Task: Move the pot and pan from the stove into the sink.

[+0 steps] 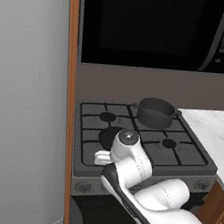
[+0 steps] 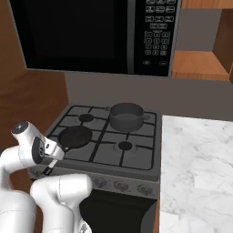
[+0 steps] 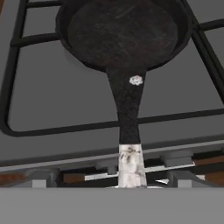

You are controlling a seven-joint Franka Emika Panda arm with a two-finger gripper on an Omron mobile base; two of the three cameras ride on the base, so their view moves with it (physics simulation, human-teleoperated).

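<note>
The black pan point(image 3: 122, 33) sits on the front left burner of the stove point(image 3: 52, 100), its handle point(image 3: 129, 109) pointing at the hand camera and ending in a silver band point(image 3: 131, 164) over the stove's front edge. My gripper point(image 2: 58, 152) hovers low at that front edge, just short of the handle tip, open and holding nothing. From the base cameras the pan point(image 2: 75, 135) point(image 1: 108, 136) is partly covered by my arm. The dark grey pot point(image 1: 156, 112) point(image 2: 126, 116) stands upright on the back right burner of the stove point(image 1: 179, 153) point(image 2: 136, 154). The sink is out of view.
A black microwave point(image 1: 146, 28) point(image 2: 91, 36) hangs above the stove. White marble counter point(image 1: 217, 129) point(image 2: 195, 159) runs to the stove's right. A tall grey panel point(image 1: 25, 97) edged with wood closes off the left side. Knobs point(image 2: 120, 185) line the stove front.
</note>
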